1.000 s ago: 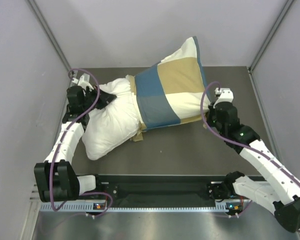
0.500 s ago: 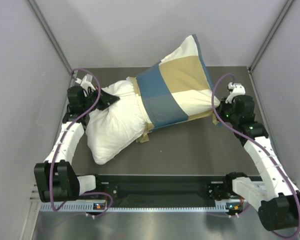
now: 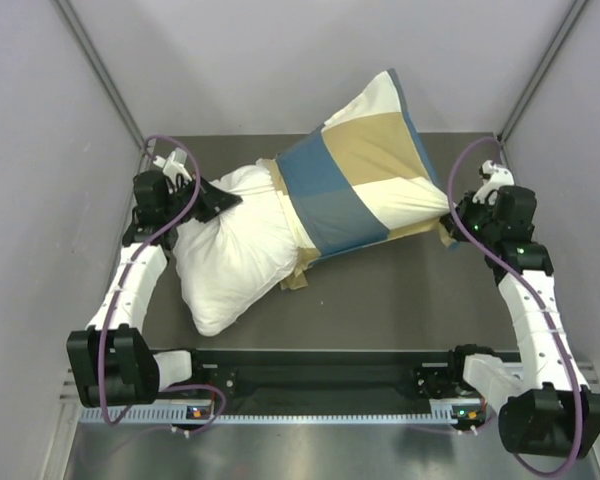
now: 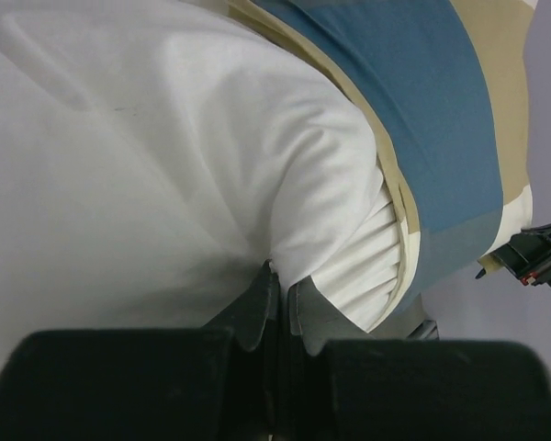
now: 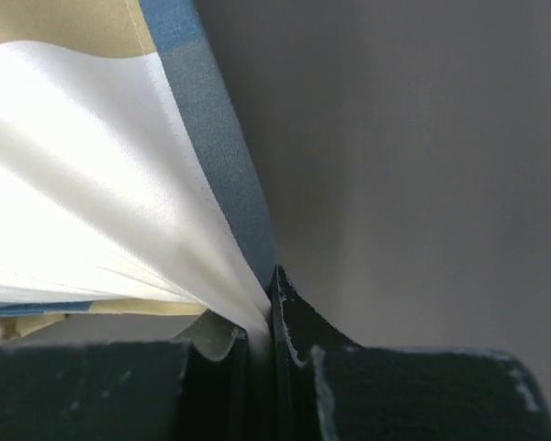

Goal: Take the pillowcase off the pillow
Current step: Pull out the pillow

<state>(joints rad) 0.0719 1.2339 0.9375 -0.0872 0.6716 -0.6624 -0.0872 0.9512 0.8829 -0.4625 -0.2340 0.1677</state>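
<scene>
One pillow [image 3: 230,255], one half-off pillowcase [image 3: 355,185]

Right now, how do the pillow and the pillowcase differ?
The pillow is plain white; the pillowcase is checked blue, tan and cream. The jaws of the left gripper are shut on the pillow; those of the right gripper, on the pillowcase. Both are soft and creased.

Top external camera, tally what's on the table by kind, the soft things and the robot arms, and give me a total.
Pillow: 1
Pillowcase: 1
Robot arms: 2 (left arm, left fingers shut on the pillow; right arm, right fingers shut on the pillowcase)
Total: 4
</scene>
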